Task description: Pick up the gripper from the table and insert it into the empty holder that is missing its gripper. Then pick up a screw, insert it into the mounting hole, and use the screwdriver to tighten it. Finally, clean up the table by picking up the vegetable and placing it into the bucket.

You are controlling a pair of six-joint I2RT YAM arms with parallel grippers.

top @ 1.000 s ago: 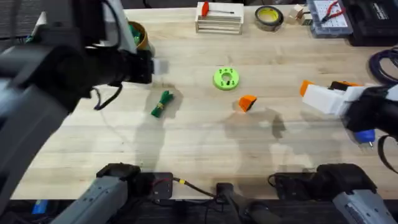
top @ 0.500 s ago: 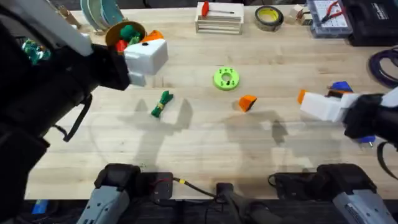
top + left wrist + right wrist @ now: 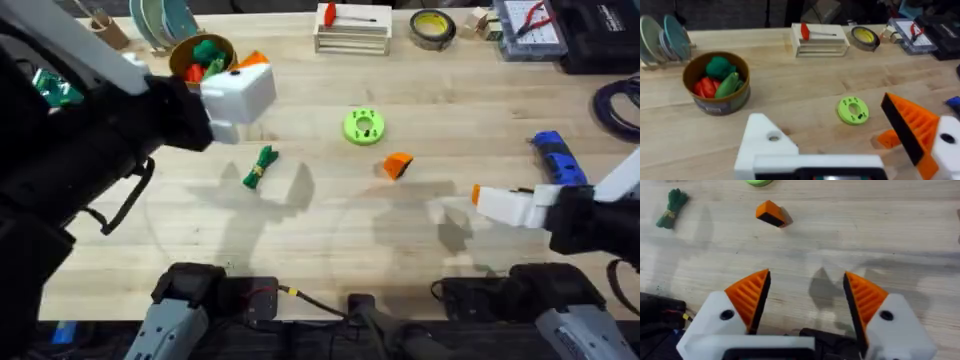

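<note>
While you look down from overhead, the orange gripper lies loose mid-worktop, the vegetable to its left, the bucket far back, the screwdriver near the right gripper. From your left wrist, the left gripper shows a bare white holder and one orange pad, fingers apart, presumably awaiting the insert. From your right wrist, fingers stand wide, empty, facing that piece.

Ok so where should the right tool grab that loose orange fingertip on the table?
Probably across the two flat flanks of the orange fingertip, coming straight down from above. It lies on its side on bare wood, apart from the green disc, and the right tool is open wide enough to straddle it.
</note>
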